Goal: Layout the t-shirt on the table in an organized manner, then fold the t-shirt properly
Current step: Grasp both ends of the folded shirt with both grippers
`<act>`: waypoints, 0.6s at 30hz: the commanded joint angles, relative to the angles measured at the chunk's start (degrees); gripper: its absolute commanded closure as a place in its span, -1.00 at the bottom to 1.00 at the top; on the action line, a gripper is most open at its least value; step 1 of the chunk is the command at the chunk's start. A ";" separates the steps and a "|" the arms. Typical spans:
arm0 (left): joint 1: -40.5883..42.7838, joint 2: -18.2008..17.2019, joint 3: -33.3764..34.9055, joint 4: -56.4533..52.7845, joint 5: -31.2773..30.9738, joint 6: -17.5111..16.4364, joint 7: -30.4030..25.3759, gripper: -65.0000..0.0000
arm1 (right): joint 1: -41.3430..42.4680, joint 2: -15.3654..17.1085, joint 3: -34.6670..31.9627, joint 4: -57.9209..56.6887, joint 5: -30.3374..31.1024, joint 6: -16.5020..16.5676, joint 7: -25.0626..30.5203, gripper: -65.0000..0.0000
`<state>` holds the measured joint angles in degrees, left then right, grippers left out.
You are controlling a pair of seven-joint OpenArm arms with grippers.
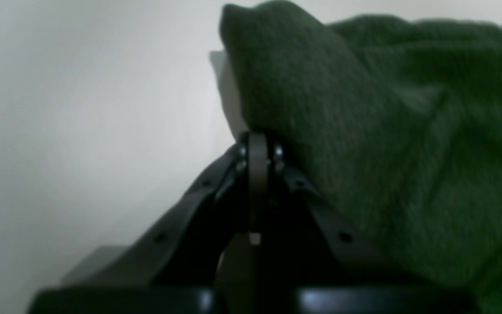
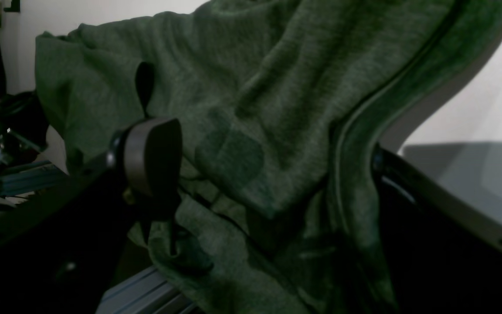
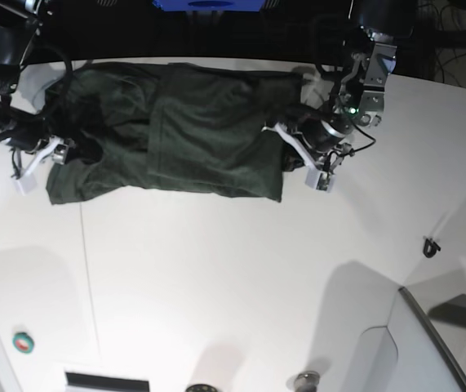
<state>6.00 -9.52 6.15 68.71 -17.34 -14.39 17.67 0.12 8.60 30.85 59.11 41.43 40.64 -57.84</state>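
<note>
Spreading the wrinkly dark green fabric t-shirt (image 3: pixel 184 131) across the white counter (image 3: pixel 233 278).
Left end effector (image 1: pixel 257 150) pressed together, pinching cloth; right end effector (image 2: pixel 273 174) spread around a bunch; folding remains.

Green t-shirt (image 3: pixel 192 131) spread across white table (image 3: pixel 233 286).

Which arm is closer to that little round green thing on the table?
Right. The right gripper sits straight up the base view from the small round green object; the left gripper is far across the white table.
</note>
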 commanded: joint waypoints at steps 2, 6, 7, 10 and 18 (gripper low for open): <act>-0.42 -0.02 0.13 -0.09 1.21 0.81 2.86 1.00 | -0.87 0.15 -0.30 -0.43 -3.85 -0.64 -2.77 -0.33; -0.51 -0.02 0.05 0.26 1.21 0.81 3.12 1.00 | -1.57 0.32 -0.39 -0.34 -3.94 -0.64 -2.77 -0.20; -0.51 -0.02 -0.04 0.26 1.21 0.81 3.21 1.00 | -1.92 0.41 -0.39 0.10 -3.94 -0.64 -2.77 -0.20; -0.15 -0.20 -0.48 0.79 1.21 0.81 3.21 1.00 | -3.68 0.41 -0.39 3.79 -3.94 -0.64 -2.77 -0.20; 1.96 -0.37 0.05 4.92 1.21 0.81 3.30 1.00 | -4.38 0.41 -6.72 6.25 -4.02 -0.64 -2.24 -0.08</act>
<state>8.27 -9.69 6.17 73.12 -16.36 -13.52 20.32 -3.99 8.97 24.29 65.28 39.16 40.69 -58.43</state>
